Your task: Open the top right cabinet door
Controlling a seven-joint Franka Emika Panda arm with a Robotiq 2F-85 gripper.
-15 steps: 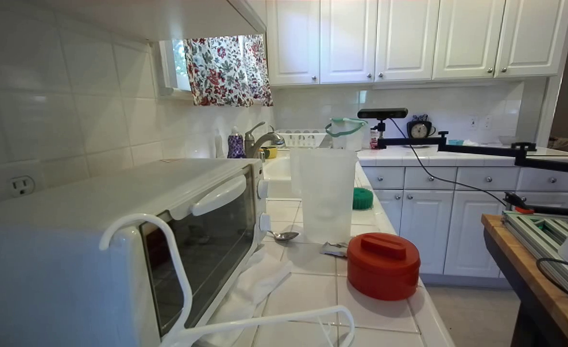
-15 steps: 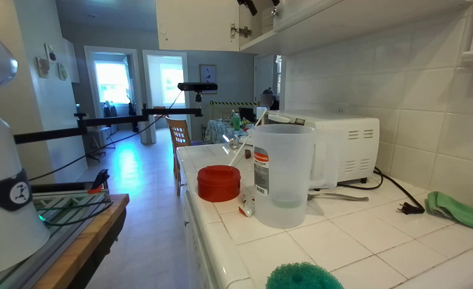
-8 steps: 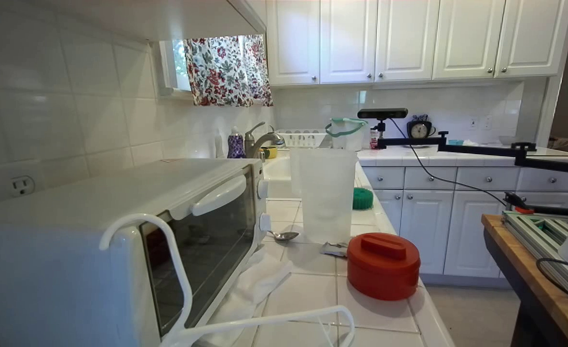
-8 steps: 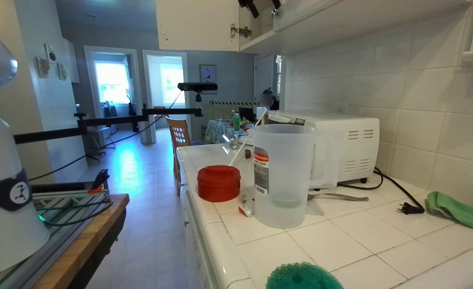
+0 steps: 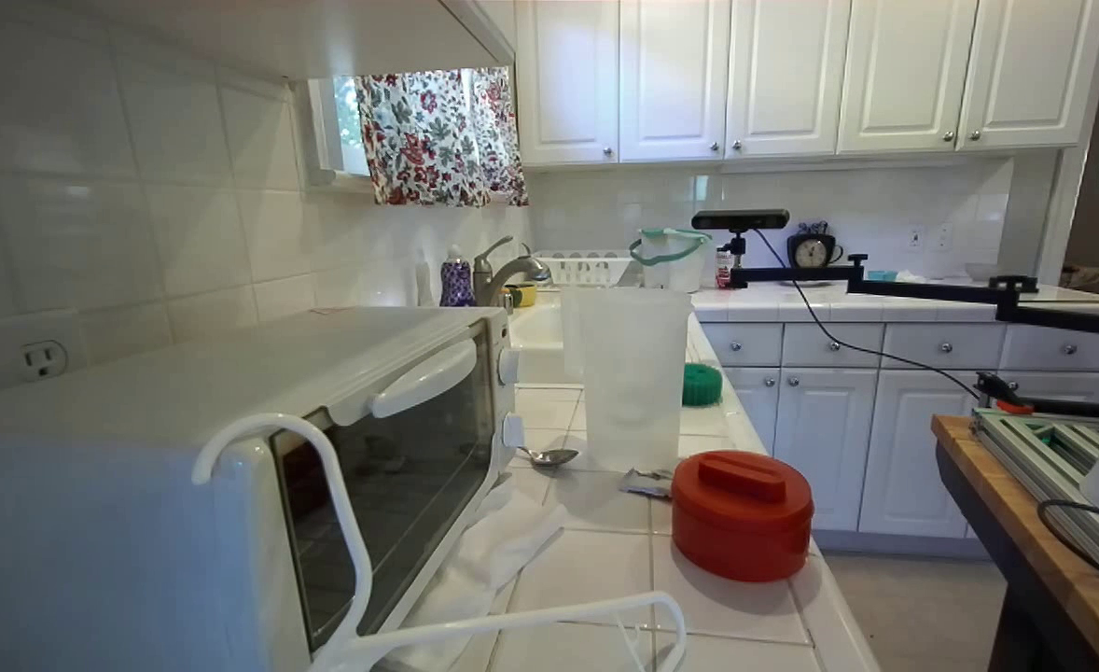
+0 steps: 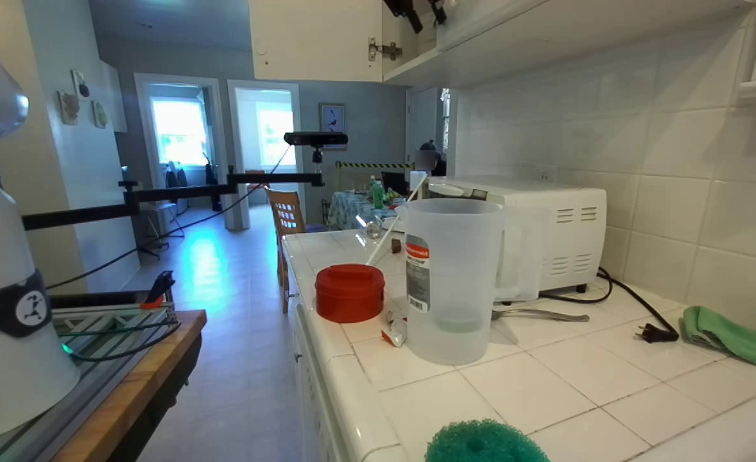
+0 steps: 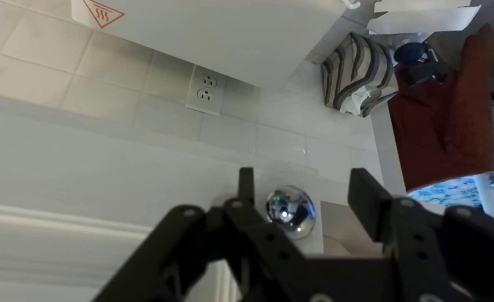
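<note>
The top right cabinet door (image 7: 75, 176) is white with a raised panel and appears in the wrist view, closed against its cabinet. Its round chrome knob (image 7: 291, 212) sits between the fingers of my gripper (image 7: 301, 178), nearer the left finger and well apart from the right one. The jaws stand open, partly drawn together, and nothing is gripped. In an exterior view the same door (image 6: 500, 18) is cut by the top edge, my gripper (image 6: 425, 19) shows only as dark fingertips, and the knob is hidden behind one of them.
The neighbouring cabinet door (image 6: 317, 42) hangs swung out beside the gripper. Below stand a white toaster oven (image 5: 232, 373), a clear pitcher (image 6: 452, 276) and a red container (image 5: 742, 518) on the tiled counter (image 6: 583, 378). A black camera arm (image 6: 185, 192) reaches across the aisle.
In an exterior view my fingertips have come slightly lower and closer together, and one has moved in front of the knob. The door and everything on the counter have stayed put.
</note>
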